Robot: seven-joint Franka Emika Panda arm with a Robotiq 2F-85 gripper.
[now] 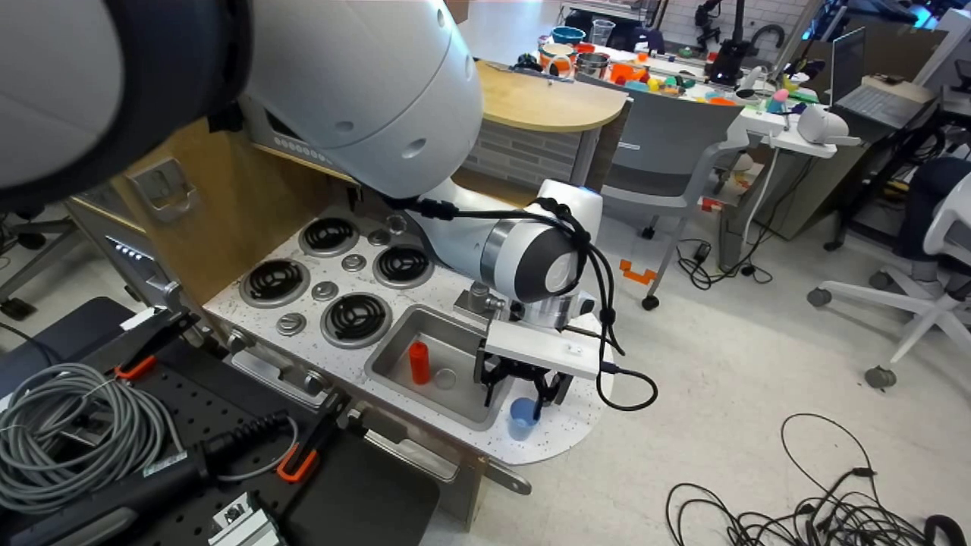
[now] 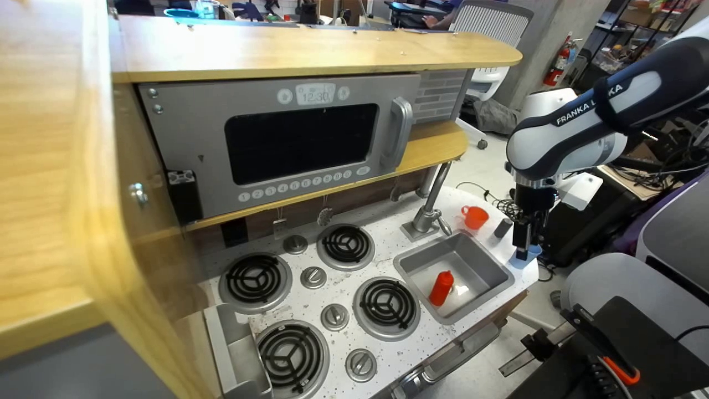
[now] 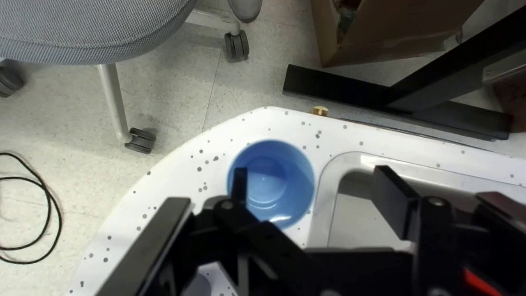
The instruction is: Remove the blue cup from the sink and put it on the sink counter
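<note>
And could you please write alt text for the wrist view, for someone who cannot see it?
A blue cup stands upright on the speckled white counter beside the sink. The open gripper spans the bottom, one finger overlapping the cup in the picture.

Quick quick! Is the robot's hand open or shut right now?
Gripper: open, holding nothing; the blue cup stands on the counter.
</note>
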